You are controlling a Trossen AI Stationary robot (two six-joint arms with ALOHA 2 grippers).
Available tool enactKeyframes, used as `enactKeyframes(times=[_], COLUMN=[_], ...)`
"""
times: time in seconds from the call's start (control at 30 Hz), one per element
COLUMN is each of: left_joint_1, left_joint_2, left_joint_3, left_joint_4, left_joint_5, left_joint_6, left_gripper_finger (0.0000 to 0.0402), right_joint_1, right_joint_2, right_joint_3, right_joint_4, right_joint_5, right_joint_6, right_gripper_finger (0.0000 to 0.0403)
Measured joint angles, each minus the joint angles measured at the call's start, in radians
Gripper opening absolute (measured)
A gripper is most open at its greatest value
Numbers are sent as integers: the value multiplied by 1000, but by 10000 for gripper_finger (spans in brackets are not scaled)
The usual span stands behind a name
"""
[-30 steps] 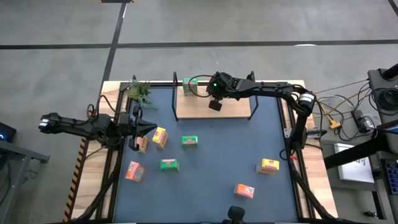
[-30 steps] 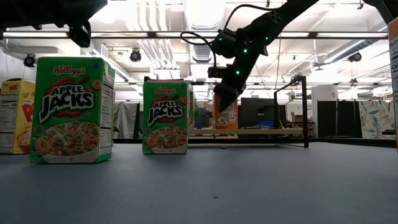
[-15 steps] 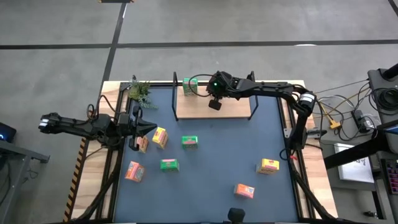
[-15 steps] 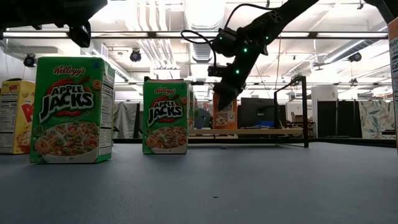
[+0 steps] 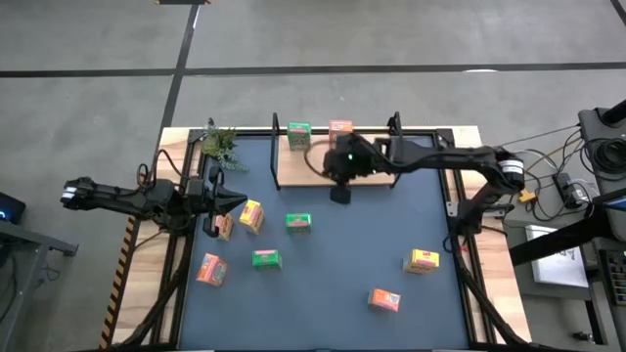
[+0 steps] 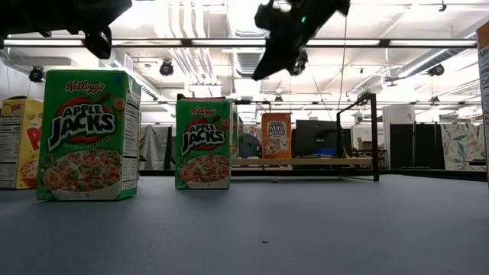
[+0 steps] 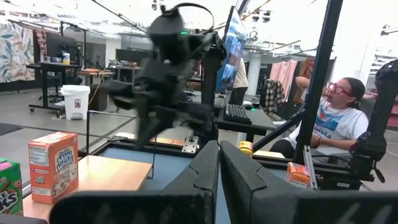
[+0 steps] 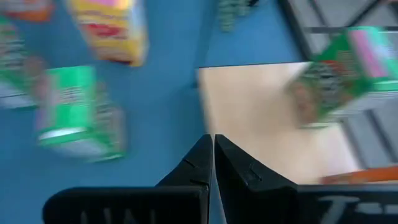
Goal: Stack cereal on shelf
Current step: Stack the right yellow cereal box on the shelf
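Note:
The shelf [image 5: 367, 171], a light-wood board with black posts, lies at the far middle of the blue mat. A green cereal box [image 5: 298, 135] and a pink-red one [image 5: 340, 128] stand side by side on its far edge; the pink-red box [image 6: 276, 136] is upright on its base. My right gripper [image 5: 339, 195] hangs shut and empty above the shelf's near edge, high in the low view [image 6: 258, 74]. My left gripper [image 5: 241, 202] waits shut at the table's left. Several more cereal boxes stand on the mat, among them a green one [image 5: 298, 223] and a yellow one [image 5: 251, 215].
A green plastic plant [image 5: 219, 143] sits at the far left corner. Loose boxes lie at the near left [image 5: 209, 268] and near right [image 5: 424, 260], [image 5: 384, 299]. Bare mat [image 5: 342, 254] shows between the two groups. A person [image 7: 336, 121] sits beyond the table's right side.
My right gripper has risen from the pink-red box on the shelf and drawn back toward the table's near edge, still shut, its fingers now pointing less steeply down. The pink-red box stays upright on the shelf beside the green one.

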Motion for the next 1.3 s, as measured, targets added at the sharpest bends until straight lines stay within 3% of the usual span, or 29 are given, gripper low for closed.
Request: enactKeyframes(times=[0.17,0.3,0.47,0.73,0.97,1.1,1.3], left_joint_1=[0,0,0,0,0,0,0], left_joint_2=[1,2,3,5,6,6,7], left_joint_3=[0,0,0,0,0,0,0], left_joint_4=[-2,-2,-2,1,0,1,1], left_joint_5=[0,0,0,-7,-9,-36,-117], left_joint_6=[0,0,0,0,0,-3,-45], left_gripper_finger=[0,0,0,0,0,0,0], right_joint_1=[106,191,335,605,756,826,877], right_joint_2=[-50,-87,-163,-396,-507,-505,-464], right_joint_3=[9,28,17,-147,-275,-310,-326], right_joint_4=[-204,-475,-789,-732,-683,-673,-673], right_joint_5=[-104,-203,-152,73,83,62,64], right_joint_6=[170,329,483,758,1010,1047,1047], right_gripper_finger=[9,9,9,9,17,54,145])
